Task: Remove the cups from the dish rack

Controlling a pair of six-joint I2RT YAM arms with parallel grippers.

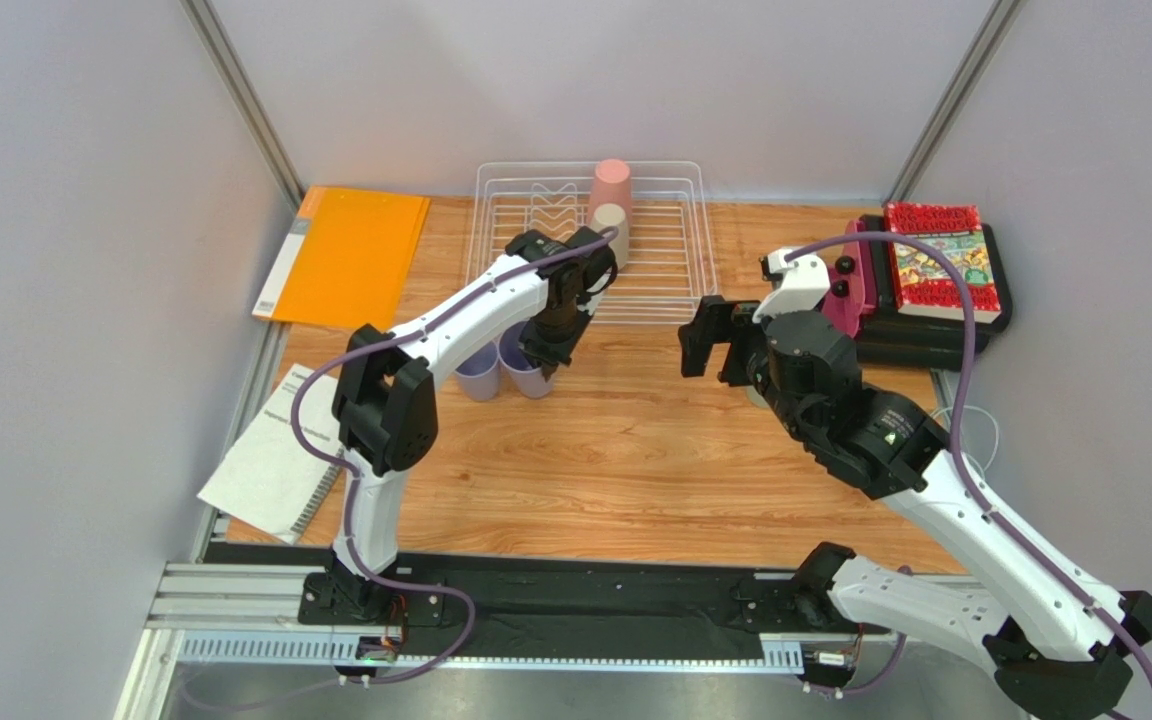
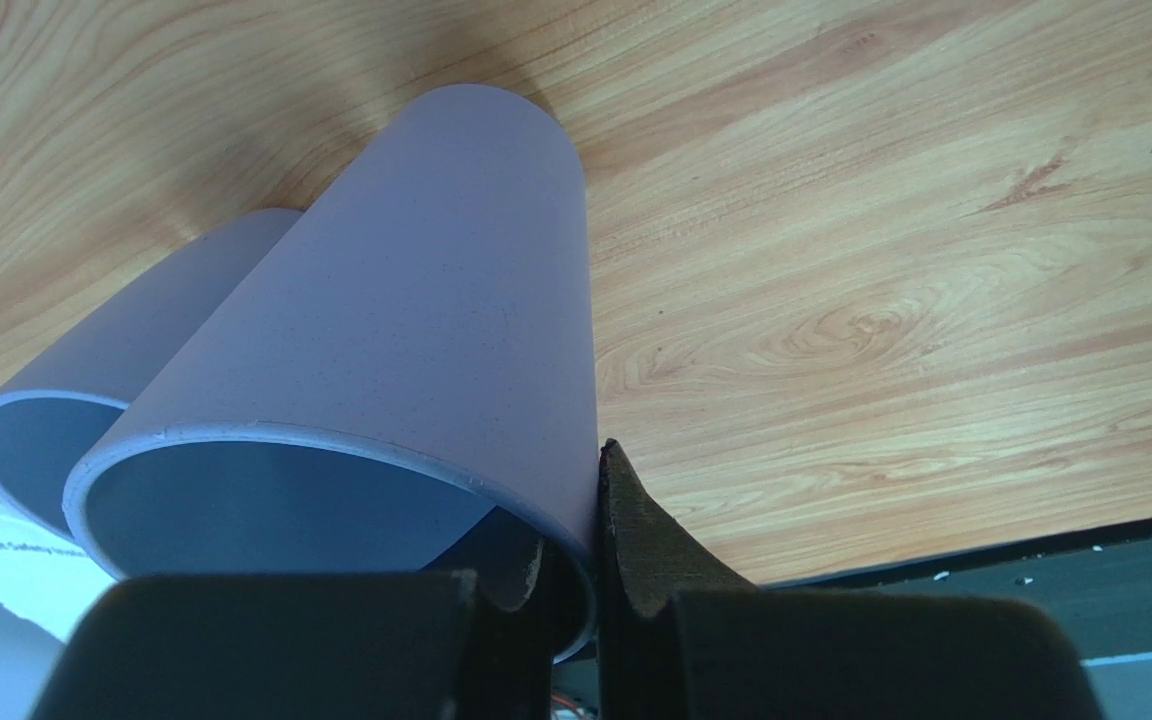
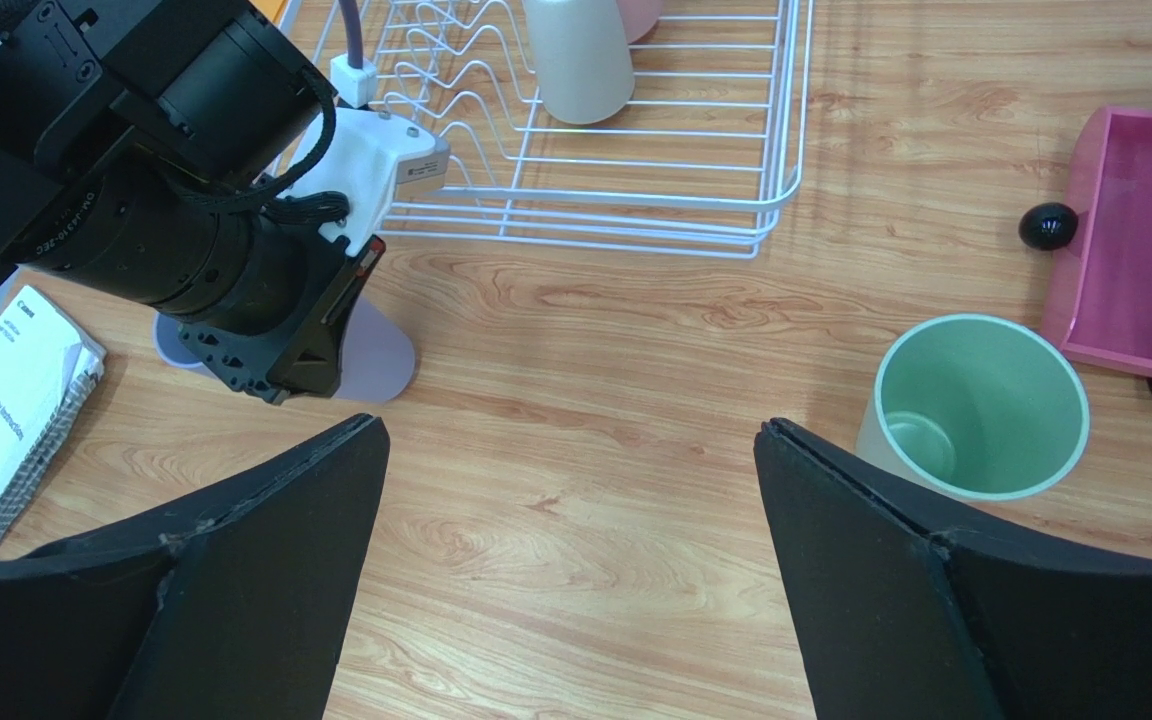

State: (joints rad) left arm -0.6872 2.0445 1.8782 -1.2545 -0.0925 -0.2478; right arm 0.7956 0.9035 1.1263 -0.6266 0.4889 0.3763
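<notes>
— Where's the left tool (image 2: 599, 518)?
— Clamped on the lavender cup (image 2: 417, 330) rim, upright on the bench (image 2: 913, 300).
— Next?
— The beige cup (image 1: 611, 236) and pink cup (image 1: 611, 186) stand in the dish rack (image 1: 672, 293) beyond it (left arm nearer); the right tool (image 3: 567, 450) gapes empty.

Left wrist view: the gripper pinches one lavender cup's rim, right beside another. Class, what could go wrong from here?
The left gripper grips the held lavender cup only by its rim; withdrawing might tip it into the second lavender cup.
The open right gripper hangs near the green cup; a low sweep toward the dish rack could topple it.
</notes>
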